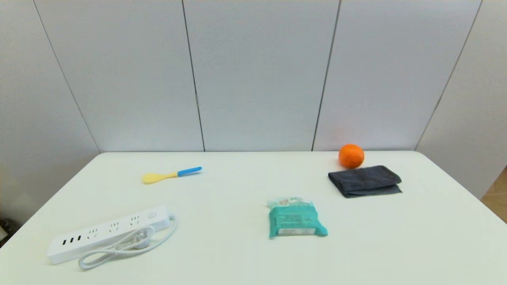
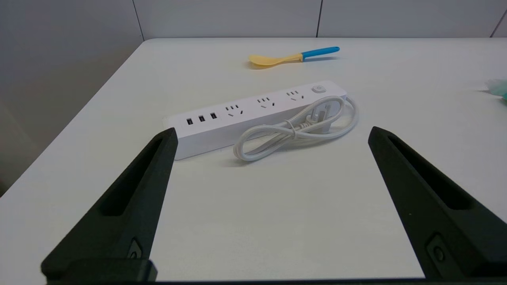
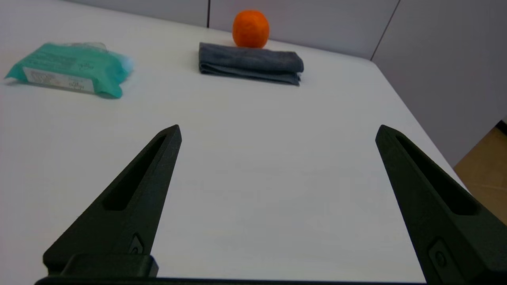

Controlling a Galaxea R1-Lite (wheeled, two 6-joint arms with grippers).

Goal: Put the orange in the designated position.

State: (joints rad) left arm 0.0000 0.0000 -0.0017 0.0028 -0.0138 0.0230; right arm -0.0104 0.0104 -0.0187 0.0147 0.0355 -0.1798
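A: Head view, where's the orange (image 1: 351,156)?
B: Far right on the white surface (image 1: 237,253), just behind a folded grey cloth (image 1: 365,181); a teal packet (image 1: 295,218) lies near centre.
A: Left wrist view?
B: Left claw (image 2: 271,132) spread wide, empty, near a power strip (image 2: 253,113).
A: Right wrist view?
B: Right claw (image 3: 277,130) wide too, well short of the orange

tabletop (image 1: 245,253): white | power strip (image 1: 107,232): near left, cord coiled beside it | spoon (image 1: 171,174): yellow, blue handle, far left | wipes pack (image 1: 295,218): teal, centre | cloth (image 1: 365,180): grey, folded, far right
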